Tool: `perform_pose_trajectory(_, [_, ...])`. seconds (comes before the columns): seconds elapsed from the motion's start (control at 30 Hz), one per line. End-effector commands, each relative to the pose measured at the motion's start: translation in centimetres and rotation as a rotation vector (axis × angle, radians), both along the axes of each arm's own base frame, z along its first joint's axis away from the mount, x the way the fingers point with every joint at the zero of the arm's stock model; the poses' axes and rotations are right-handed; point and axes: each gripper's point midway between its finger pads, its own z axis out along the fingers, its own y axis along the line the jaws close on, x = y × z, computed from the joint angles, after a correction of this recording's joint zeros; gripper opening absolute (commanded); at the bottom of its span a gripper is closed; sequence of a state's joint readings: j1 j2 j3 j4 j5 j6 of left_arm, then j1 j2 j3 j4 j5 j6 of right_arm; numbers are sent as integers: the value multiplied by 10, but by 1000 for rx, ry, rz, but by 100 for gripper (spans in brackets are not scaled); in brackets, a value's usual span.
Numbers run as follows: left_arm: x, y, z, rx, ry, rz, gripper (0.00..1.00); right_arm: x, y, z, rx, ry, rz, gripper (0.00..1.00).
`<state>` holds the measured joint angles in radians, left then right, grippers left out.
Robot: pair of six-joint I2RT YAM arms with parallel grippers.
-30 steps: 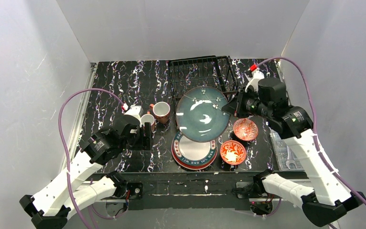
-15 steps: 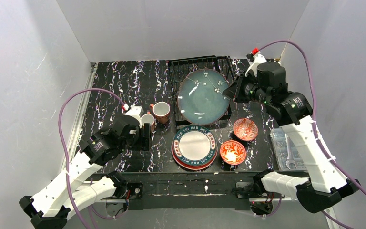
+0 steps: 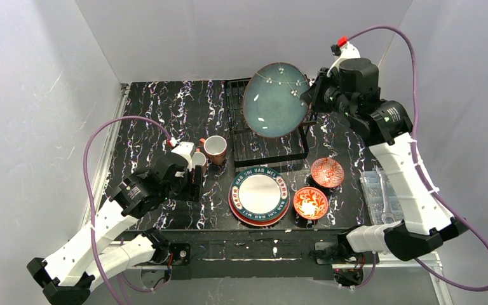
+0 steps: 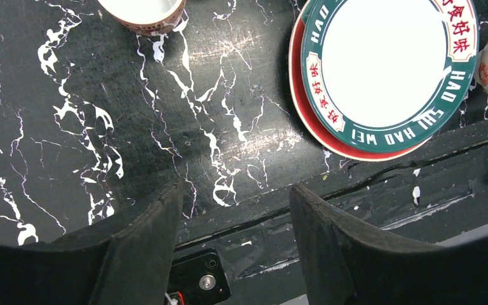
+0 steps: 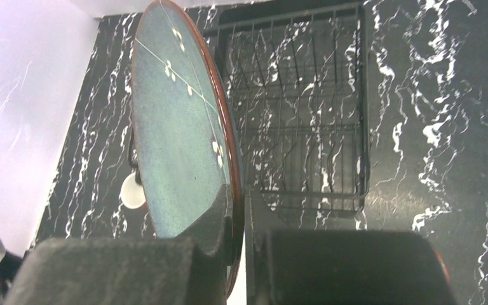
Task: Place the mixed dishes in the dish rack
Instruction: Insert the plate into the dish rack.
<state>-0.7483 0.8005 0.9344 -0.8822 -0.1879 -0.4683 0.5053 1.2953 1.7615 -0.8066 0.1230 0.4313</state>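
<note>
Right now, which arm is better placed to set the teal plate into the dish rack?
Right. The right fingers pinch the teal plate by its rim, on edge above the dish rack. The left fingers are open and empty beside the mugs.

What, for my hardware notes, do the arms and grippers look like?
The left arm and right arm have white shells with black joints. A purple cable runs to each wrist. The left gripper and right gripper have thick, matte black fingers.
</note>
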Motion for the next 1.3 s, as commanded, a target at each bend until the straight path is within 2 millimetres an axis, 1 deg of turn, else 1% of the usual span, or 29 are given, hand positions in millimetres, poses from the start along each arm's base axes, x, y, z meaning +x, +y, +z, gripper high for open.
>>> perform_pose_trajectory(0.0, [2,1,9,15,-28,-36,63,20,-8,103,139,-305,-88,1])
perform_pose_trajectory(0.1, [2,2,11,23,-37,-46,65,31,-11,111,125,-327,-117,1])
perform_pose_trajectory(0.3, [1,1,10,30,-43,-83,71,48,-20,120,96,-359,-173,1])
perform_pose_trajectory(0.37, [0,-1,9,24,-45,-97,75,52,-25,123,86,-371,-197,1])
perform_pose_trajectory(0.5, [1,0,3,31,-54,-105,89,62,-39,129,60,-393,-246,1])
perform_pose_trajectory(0.57, [1,2,-1,41,-59,-101,92,65,-44,132,48,-402,-260,1])
perform_pose_trajectory(0.7, [2,6,-7,55,-67,-94,97,76,-55,133,7,-408,-296,1])
perform_pose_trajectory(0.9, [3,6,-8,53,-82,-97,98,88,-66,132,-31,-423,-328,1])
perform_pose_trajectory(1.1, [5,8,-11,65,-85,-84,98,92,-74,131,-69,-433,-357,1])
perform_pose_trajectory(1.27, [6,9,-13,81,-80,-81,98,91,-81,137,-99,-456,-377,1])
